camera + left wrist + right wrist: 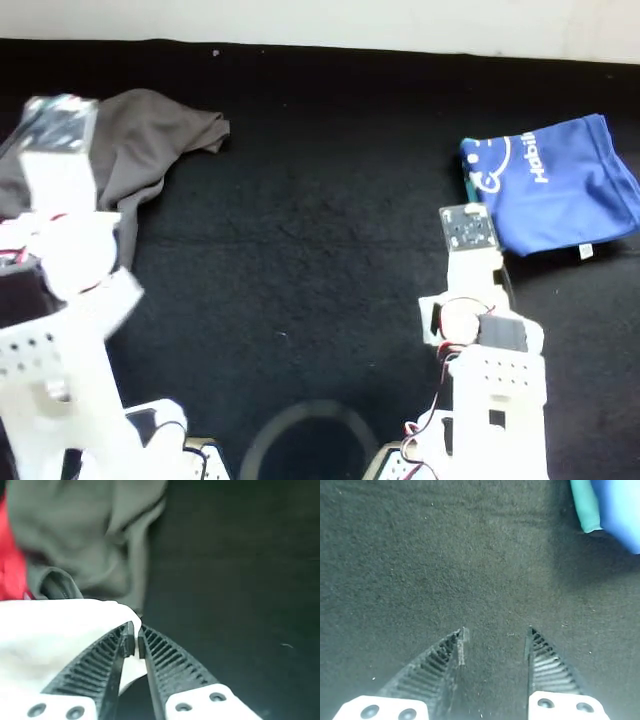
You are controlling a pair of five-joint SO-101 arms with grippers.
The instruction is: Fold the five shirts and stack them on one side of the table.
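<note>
One blue shirt (556,192), long axis crosswise

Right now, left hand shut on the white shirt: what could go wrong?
The left hand grips the white shirt at its fingertips; the cloth may slip out when pulled.
The grey shirt and a red cloth lie beside it and could drag along.
The right hand, open, hangs near the folded blue shirt; a sweep might disturb it.

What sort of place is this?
Likely a robotics lab bench: two white robot arms at a black-covered table, a folded blue shirt, a crumpled grey shirt, the left gripper pinching white cloth.
</note>
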